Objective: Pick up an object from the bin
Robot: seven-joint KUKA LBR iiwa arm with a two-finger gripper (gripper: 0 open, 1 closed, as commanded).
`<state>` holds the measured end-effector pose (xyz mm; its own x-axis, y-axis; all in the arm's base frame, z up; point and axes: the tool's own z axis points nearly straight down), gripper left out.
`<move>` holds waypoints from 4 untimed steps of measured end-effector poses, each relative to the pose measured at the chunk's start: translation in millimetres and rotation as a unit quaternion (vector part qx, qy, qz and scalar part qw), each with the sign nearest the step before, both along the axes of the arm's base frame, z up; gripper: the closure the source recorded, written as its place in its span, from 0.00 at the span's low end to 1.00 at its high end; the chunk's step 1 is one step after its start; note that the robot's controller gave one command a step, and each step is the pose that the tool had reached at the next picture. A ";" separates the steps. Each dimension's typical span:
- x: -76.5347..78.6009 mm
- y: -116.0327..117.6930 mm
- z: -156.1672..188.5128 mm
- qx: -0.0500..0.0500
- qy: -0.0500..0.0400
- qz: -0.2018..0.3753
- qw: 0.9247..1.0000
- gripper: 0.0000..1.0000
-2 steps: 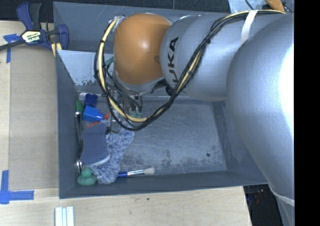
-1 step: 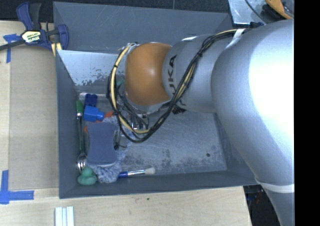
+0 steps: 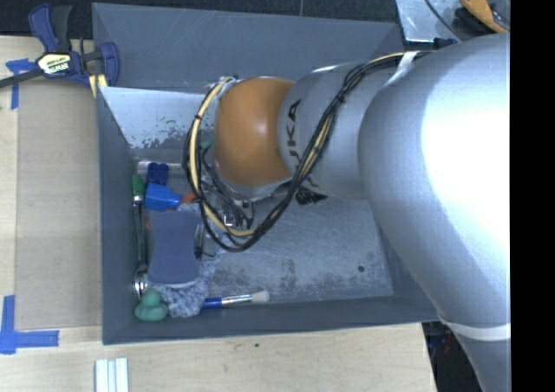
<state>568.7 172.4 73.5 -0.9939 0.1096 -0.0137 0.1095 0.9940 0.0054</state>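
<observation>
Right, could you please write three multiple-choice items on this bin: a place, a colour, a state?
1. Where in the bin do the loose things lie? A left side; B right side; C middle.
2. What colour is the rounded thing in the bin's lower left corner? A red; B green; C yellow.
3. How does the small brush lie? A upright; B flat on the floor; C over the rim.
Answers: A, they crowd the left wall; B, plainly green; B, its length rests on the floor.

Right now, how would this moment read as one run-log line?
arm: orange-covered wrist low over bin's left half | nearest: blue flat pad, blue-and-orange piece | also: blue-handled brush, green lump at lower-left corner
</observation>
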 end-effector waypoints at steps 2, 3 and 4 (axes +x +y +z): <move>-27.4 -21.8 -1.3 0.003 -0.005 -0.057 0.998 0.00; -55.0 40.2 0.1 -0.001 -0.005 0.106 0.994 1.00; -54.8 39.9 0.3 -0.002 -0.005 0.105 0.994 1.00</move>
<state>513.9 212.3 73.8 -0.9946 -0.1009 -0.0242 -0.1009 0.9949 0.0024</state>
